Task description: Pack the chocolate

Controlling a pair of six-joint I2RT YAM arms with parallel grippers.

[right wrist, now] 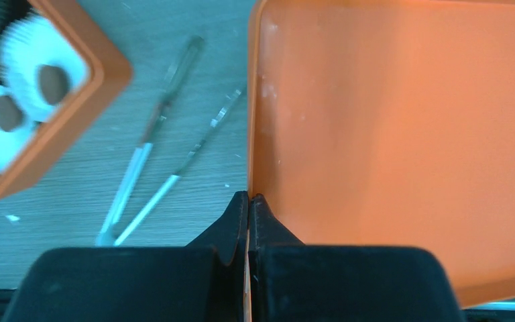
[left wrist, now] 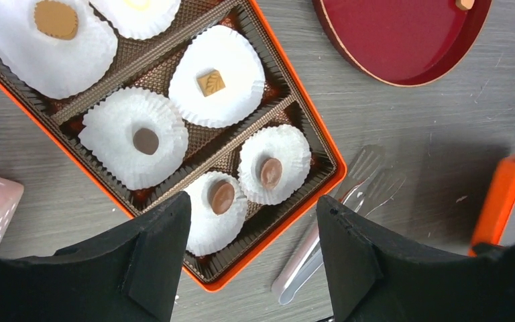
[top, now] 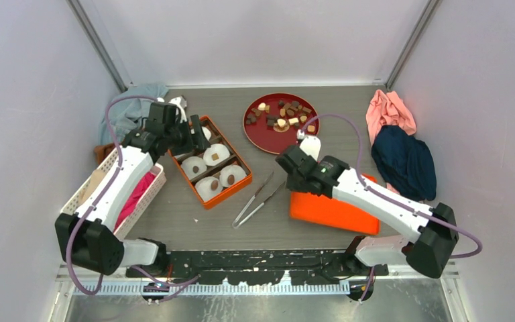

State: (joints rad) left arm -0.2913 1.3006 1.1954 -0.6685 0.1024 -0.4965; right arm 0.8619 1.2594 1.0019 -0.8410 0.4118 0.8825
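Loose chocolate pieces [top: 281, 117], dark, light brown and cream, lie on a round red plate [top: 258, 134]. An orange box [top: 209, 161] holds white paper cups with single chocolates [left wrist: 222, 196] in them. My left gripper [left wrist: 253, 201] is open and empty, hovering over the box's far end; it also shows in the top view [top: 198, 137]. My right gripper [right wrist: 249, 198] is shut on the left edge of the orange lid [right wrist: 402, 134], which is held tilted above the table's right [top: 335, 208].
Clear plastic tongs [top: 255, 199] lie between box and lid, also in the left wrist view [left wrist: 335, 228]. A pink-lined white basket [top: 107, 194] sits at the left. A grey-blue cloth [top: 134, 107] lies at the back left; pink [top: 389, 111] and dark blue [top: 406, 161] cloths lie at the right.
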